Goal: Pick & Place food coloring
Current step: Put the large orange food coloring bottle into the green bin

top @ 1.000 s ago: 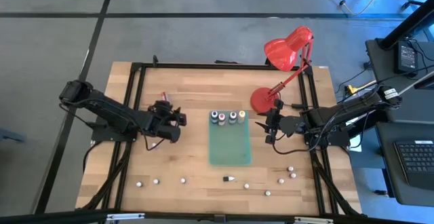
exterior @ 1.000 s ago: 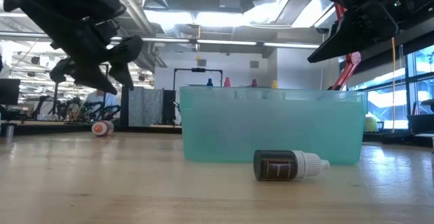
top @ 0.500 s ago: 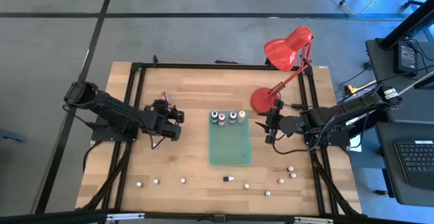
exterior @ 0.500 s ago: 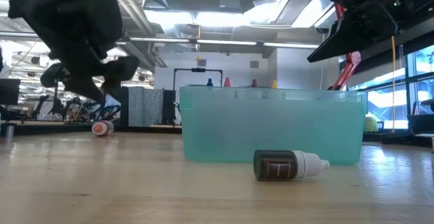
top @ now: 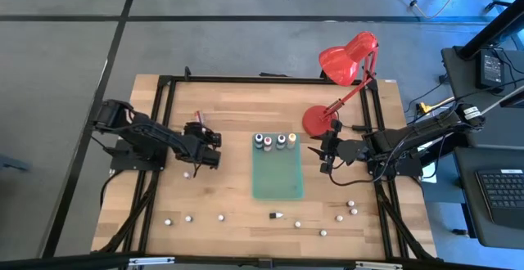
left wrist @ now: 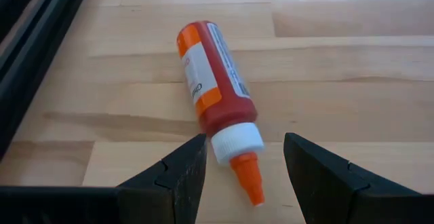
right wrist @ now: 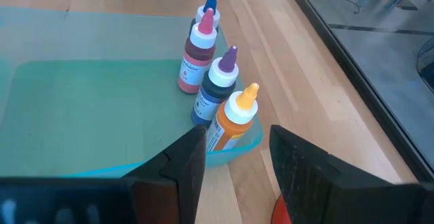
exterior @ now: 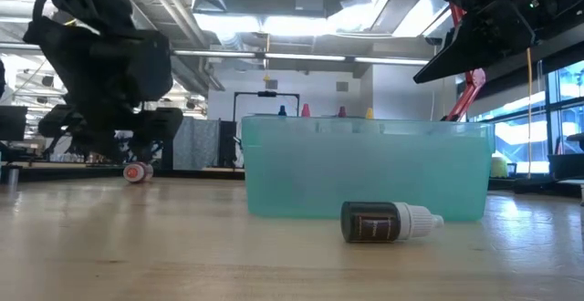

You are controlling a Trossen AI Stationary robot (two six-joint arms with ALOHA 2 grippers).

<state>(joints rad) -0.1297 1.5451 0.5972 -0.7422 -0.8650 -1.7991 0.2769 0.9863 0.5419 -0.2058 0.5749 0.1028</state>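
Food coloring bottles: four stand upright in a row at the far end of the green tray [top: 277,180] — dark/blue-tipped [right wrist: 210,3], pink-tipped [right wrist: 197,56], purple-tipped [right wrist: 217,85] and orange-tipped [right wrist: 233,121]. In the right wrist view they sit close together, neighbours touching or nearly so.

Red bottle [left wrist: 215,87] lies on its side on the bare wood of the table [top: 237,114], left of the tray and well apart from it. Its white collar and orange tip point toward the left hand [left wrist: 244,166].

Left hand: fingers spread, nothing held. They straddle the tip end of the red bottle with a gap on each side. Cannot tell whether the fingertips touch the table.

Dark bottle with pale cap [exterior: 388,222] lies on its side near the front edge, just in front of the tray. Small whitish pieces [top: 187,218] are scattered along the front of the table.

Right hand [top: 325,154]: hangs just right of the tray, beside the base of the red lamp [top: 348,61]. Fingers parted, empty, facing the row of bottles.
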